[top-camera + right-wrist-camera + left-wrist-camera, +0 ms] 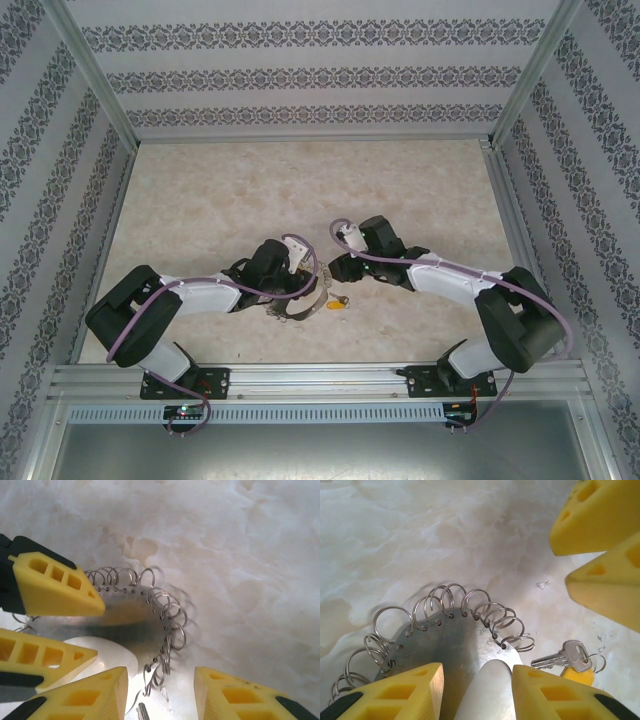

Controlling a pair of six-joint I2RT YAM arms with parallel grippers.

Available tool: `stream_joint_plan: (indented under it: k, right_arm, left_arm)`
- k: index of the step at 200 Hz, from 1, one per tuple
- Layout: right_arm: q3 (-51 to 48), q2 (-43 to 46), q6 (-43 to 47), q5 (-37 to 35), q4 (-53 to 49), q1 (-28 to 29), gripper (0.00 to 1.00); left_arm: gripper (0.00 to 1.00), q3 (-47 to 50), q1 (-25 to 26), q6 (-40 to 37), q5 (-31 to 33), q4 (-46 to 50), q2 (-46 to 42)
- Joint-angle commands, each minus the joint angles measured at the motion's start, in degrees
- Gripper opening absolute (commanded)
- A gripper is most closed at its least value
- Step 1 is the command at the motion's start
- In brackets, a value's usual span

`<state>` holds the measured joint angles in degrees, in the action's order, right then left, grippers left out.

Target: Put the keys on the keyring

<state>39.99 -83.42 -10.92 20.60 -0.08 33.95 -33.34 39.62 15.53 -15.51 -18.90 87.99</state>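
The keyring (455, 640) is a flat grey metal hoop fringed with small wire rings (492, 615). My left gripper (477, 669) is part open over the keyring, whose band runs between the yellow fingers (415, 690). The key (560, 659) is silvery with a yellow tag and lies on the table just right of the hoop, apart from it. My right gripper (160, 675) hangs open above the hoop's rim (172, 615), holding nothing. From above, the left gripper (290, 292) is over the keyring (305, 308), the key (337, 301) lies beside it, and the right gripper (335, 270) is close behind.
The marbled tabletop (300, 190) stretches away behind both grippers. Patterned walls and aluminium posts (95, 80) enclose it. A metal rail (320, 375) runs along the near edge. A few tiny shiny specks (542, 585) lie on the table near the key.
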Motion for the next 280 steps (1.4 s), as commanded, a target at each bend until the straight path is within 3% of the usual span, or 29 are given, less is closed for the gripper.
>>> stream_joint_plan:
  k: [1,142,239,280]
  right_arm:
    - [-2.8,0.7,-3.7,4.1,0.7,0.0,0.4]
    - [-3.6,-7.9,-6.4,7.1,7.4,2.0,0.32]
    - [-3.1,-8.8,-4.9,4.3,6.4,0.6,0.14]
    - [-2.5,-9.5,-4.1,4.1,6.2,-0.3,0.13]
  left_arm:
    - [0.43,-1.6,-0.9,0.2,-1.7,-1.5,-0.1]
    - [0.45,-5.1,-2.9,2.4,-10.3,-4.3,5.3]
    - [0.45,-5.2,-3.4,2.1,-14.6,-4.2,7.0]
    - [0.43,-5.5,-3.4,1.4,-14.9,-3.7,8.3]
